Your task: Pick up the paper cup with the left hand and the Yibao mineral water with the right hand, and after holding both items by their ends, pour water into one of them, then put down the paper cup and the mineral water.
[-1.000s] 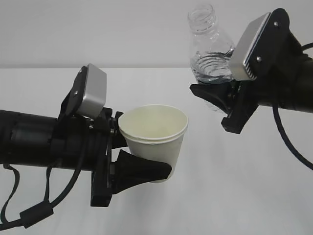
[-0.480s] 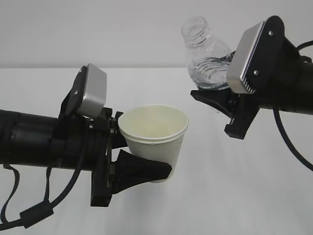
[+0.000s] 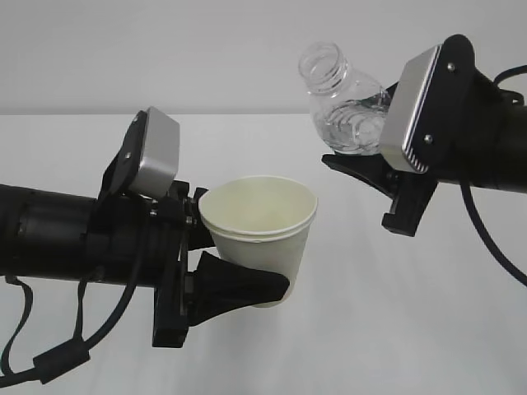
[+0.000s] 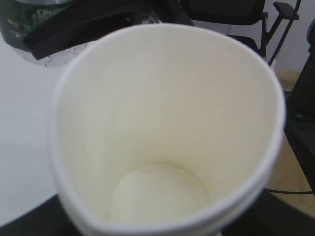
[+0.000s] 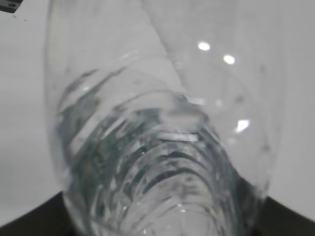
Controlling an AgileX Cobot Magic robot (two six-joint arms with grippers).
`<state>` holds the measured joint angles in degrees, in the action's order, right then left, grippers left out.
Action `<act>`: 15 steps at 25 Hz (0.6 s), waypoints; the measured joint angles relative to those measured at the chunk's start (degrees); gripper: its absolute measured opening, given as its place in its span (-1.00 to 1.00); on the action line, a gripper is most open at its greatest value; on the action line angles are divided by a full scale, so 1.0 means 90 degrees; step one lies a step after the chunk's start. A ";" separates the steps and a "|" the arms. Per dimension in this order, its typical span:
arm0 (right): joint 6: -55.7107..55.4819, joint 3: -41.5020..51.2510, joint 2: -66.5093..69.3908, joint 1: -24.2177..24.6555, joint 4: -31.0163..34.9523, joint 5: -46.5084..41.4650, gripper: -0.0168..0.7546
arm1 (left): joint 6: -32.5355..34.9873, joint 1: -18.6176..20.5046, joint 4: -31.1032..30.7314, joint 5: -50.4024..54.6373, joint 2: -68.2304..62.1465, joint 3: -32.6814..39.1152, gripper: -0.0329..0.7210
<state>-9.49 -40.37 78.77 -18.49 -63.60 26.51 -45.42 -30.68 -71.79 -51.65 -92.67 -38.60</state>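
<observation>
Holding the cup upright, left hand was clamped on its lower wall, one black finger lying across the front below the rim. Kept off the white table, in the air. Seen from the left wrist: cup wide open toward the camera, rim slightly squeezed out of round, bottom pale and looking dry, though hard to say for sure.

Gripped by the right hand on its lower body was the bottle, also in the air, up and to the right of the cup, not touching it. Tilted with the capless mouth pointing up and left, toward the side of the cup. Held some water in the lower part near the fingers; none seen at the mouth. Close before the right wrist camera, filled almost the whole view: clear ribbed bottle with water and a bit of green behind it. Grey block on each hand faced up.
</observation>
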 joint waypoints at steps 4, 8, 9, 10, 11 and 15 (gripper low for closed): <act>0.0151 0.0000 0.0000 0.0000 0.0000 -0.0026 0.12 | 0.0000 -0.0014 0.0000 -0.0065 0.0000 0.0000 0.26; 0.0326 0.0000 0.0000 0.0000 0.0000 -0.0066 0.12 | 0.0000 -0.0014 0.0000 -0.0168 0.0000 0.0000 0.26; 0.0359 0.0000 0.0000 0.0000 0.0000 -0.0069 0.12 | 0.0000 -0.0014 0.0000 -0.0168 0.0000 0.0000 0.26; 0.0359 0.0000 0.0000 0.0000 0.0000 -0.0069 0.12 | 0.0000 -0.0014 0.0000 -0.0179 0.0000 0.0000 0.26; 0.0370 0.0000 0.0000 0.0000 0.0000 -0.0069 0.12 | 0.0000 -0.0014 0.0000 -0.0179 0.0000 0.0000 0.26; 0.0484 -0.0069 0.0000 0.0000 0.0000 -0.0126 0.12 | 0.0000 -0.0014 0.0000 -0.0179 0.0000 0.0000 0.26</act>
<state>-5.13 -40.99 78.77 -18.49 -63.60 25.38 -45.42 -30.81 -71.79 -53.26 -92.67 -38.60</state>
